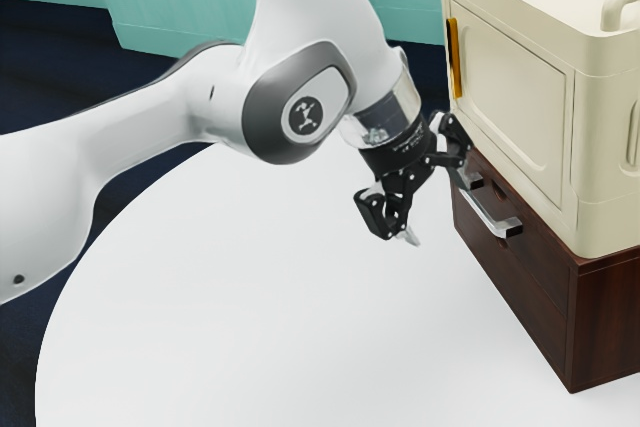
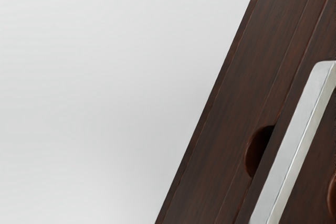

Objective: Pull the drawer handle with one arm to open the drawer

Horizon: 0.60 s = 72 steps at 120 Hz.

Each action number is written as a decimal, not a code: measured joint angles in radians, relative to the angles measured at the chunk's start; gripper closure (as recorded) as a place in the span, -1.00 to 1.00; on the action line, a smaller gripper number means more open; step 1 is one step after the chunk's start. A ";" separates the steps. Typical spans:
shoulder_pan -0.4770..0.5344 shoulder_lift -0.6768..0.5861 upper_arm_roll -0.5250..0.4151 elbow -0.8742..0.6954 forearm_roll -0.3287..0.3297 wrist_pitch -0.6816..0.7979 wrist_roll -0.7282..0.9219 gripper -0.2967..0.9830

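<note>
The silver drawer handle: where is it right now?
At the exterior view's right, the silver drawer handle is on the dark wooden cabinet's front, below the cream cabinet, beside the open gripper.

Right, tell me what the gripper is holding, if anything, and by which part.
Nothing is held: the gripper is open, its fingers spread wide, and the silver drawer handle is not clamped between them.

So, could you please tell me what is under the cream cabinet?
A brown cabinet with a silver handle on its front. The cream cabinet covers most of its top, so anything between them cannot be seen.
</note>
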 joint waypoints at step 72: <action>-0.014 0.014 -0.004 -0.013 -0.002 0.044 0.143 -0.54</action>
